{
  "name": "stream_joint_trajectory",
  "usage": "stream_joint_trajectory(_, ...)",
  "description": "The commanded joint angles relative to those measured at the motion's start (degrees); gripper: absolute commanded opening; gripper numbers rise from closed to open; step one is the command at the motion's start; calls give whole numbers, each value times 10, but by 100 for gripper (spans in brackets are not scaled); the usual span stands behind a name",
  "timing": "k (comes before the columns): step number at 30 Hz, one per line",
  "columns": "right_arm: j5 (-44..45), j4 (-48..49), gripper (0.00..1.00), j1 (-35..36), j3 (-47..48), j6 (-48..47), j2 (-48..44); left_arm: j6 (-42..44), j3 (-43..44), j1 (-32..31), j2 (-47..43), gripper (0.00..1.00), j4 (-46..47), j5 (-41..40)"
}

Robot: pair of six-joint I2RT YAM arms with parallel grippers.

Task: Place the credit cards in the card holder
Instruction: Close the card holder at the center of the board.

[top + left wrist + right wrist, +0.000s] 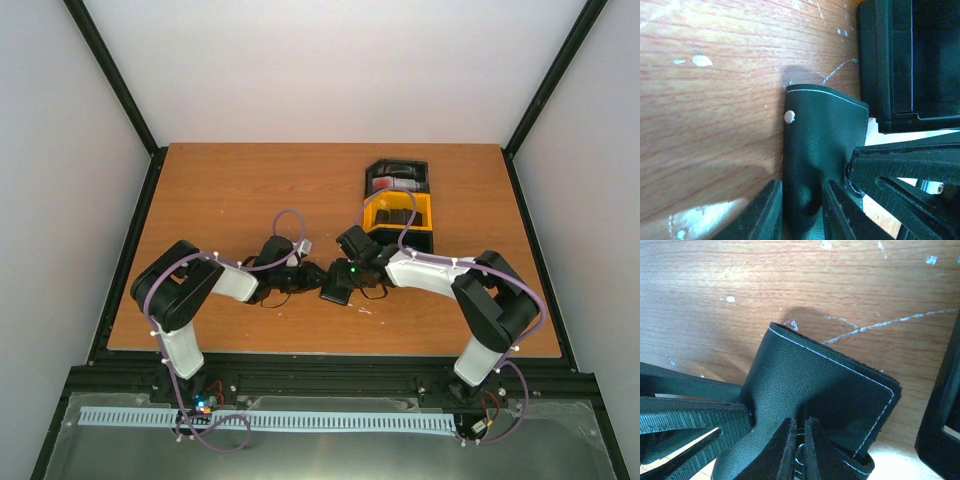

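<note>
Grippers both on card holder [337, 291], meeting nearly tip to tip over wooden table [230, 200]. State: left gripper [800, 202] clamped on holder's black flap, one finger each side, snap stud [789, 117] just ahead of fingertips; right gripper [799, 440] almost closed, pinching thin leather layer at holder's edge. Black-and-yellow tray row [398, 205] beyond right gripper; red-and-white credit card [393, 184] in farthest black tray.

The wooden bench [230, 190] was scratched and flecked with white paint. Directly on it, just beyond the right tool [347, 278], lay a joined row of black and yellow trays [371, 213].
</note>
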Motion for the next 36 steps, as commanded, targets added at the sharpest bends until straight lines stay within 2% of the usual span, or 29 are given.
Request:
stream_joint_trajectory(1,-18,-33,6,3,2,-6,-3,14,-40,-6,70,25,-200,-54)
stream_joint_trajectory(24,-21,-26,7,6,-17,-11,-26,13,-39,-6,72,25,-200,-53)
stream_joint_trajectory(36,22,-36,14,14,-8,-22,-67,14,-39,-7,71,25,-200,-53)
